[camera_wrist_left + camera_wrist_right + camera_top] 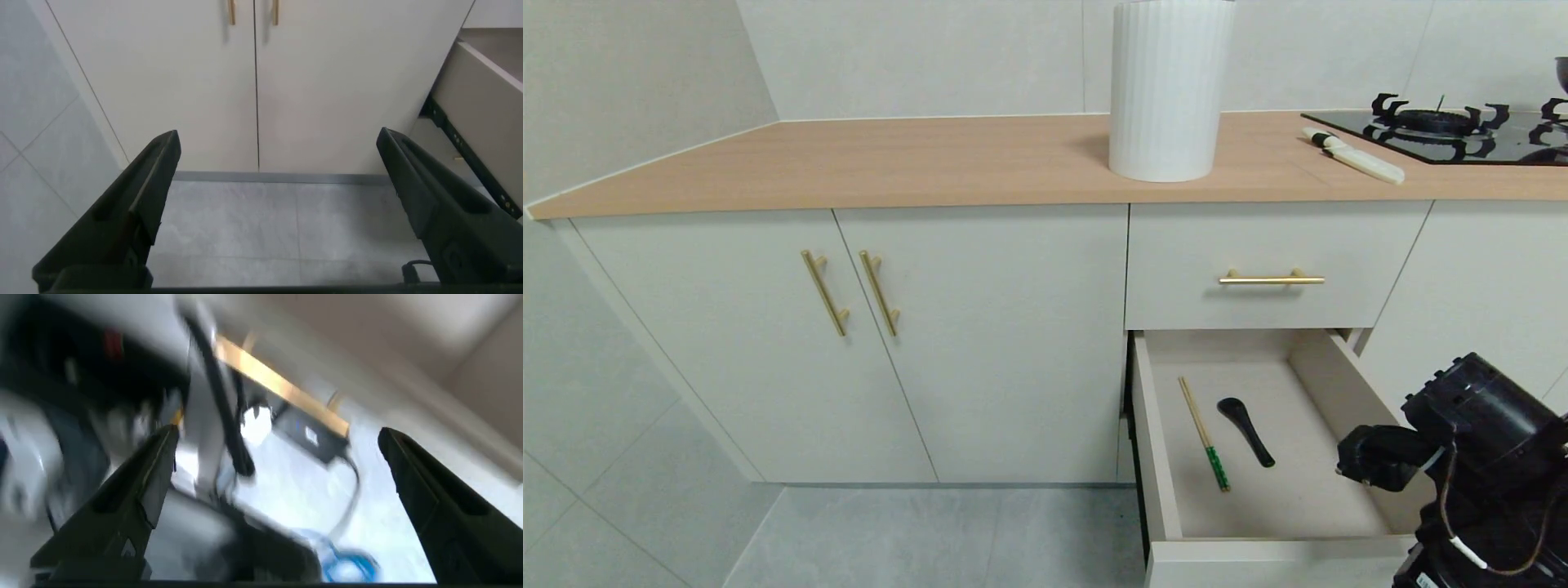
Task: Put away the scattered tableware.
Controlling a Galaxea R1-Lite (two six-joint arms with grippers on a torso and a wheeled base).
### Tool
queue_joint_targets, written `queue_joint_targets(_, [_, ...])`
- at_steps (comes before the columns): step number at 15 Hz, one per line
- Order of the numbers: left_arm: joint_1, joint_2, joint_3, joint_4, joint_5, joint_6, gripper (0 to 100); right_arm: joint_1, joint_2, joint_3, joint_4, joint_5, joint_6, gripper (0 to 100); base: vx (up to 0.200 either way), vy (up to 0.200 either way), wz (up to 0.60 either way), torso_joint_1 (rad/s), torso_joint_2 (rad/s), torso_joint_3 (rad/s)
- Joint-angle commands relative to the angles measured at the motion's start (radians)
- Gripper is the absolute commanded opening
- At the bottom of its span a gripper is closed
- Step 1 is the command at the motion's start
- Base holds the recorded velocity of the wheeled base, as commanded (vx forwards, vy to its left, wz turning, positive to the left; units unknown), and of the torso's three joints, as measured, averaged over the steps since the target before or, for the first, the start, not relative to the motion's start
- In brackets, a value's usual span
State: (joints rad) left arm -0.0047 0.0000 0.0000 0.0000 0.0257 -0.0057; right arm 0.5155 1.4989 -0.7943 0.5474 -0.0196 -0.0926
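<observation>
- Spreading its two fingers wide apart, the left gripper (pixel 278 143) holds nothing and touches nothing; it hangs low above the grey floor (pixel 270 220), before the closed cabinet doors (pixel 327 82).
- The right gripper (pixel 278 439) also has its fingers far apart, with nothing between them; what lies behind it is too blurred to name.
- The right arm (pixel 1470 425) is at the near right, just beside the right wall of the pulled-out drawer (pixel 1156 425).
- This lower drawer is the only one pulled out, and it holds two kinds of tableware on its bottom.
- One set of chopsticks (pixel 1205 437) with green tips lies towards the left of the drawer. The sticks are so close together that I cannot count them apart.
- One black spoon (pixel 1250 433) lies just to the right of them, not touching, with its bowl to the far side.
- Above it, one upper drawer is closed, with one gold handle (pixel 1272 279).
- To the left are two closed doors with two gold handles (pixel 825 292), side by side.
- On the wooden counter (pixel 890 163) stands one white ribbed container (pixel 1168 90), upright.
- One knife (pixel 1352 155) with a pale handle lies to the right of it, near the black stove (pixel 1445 131) at the far right.
</observation>
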Motion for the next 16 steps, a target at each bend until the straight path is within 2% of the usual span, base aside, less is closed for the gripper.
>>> queue_joint_targets(1, [0.0,0.0,0.0,0.0,0.0,0.0,100,0.017,0.006,0.003,0.028,0.0,-0.027,100,0.0,0.0,0.0,0.0,0.0,0.0])
queue_joint_targets(9, [0.0,0.0,0.0,0.0,0.0,0.0,100,0.017,0.107,0.003,0.031,-0.01,-0.033,100,0.0,0.0,0.0,0.0,0.0,0.0])
queue_joint_targets(12, [0.0,0.0,0.0,0.0,0.0,0.0,100,0.017,0.144,-0.005,0.025,-0.023,0.011,100,0.0,0.0,0.0,0.0,0.0,0.0])
queue_joint_targets(16, [0.0,0.0,0.0,0.0,0.0,0.0,100,0.017,0.219,-0.042,0.02,-0.094,0.105,100,0.0,0.0,0.0,0.0,0.0,0.0])
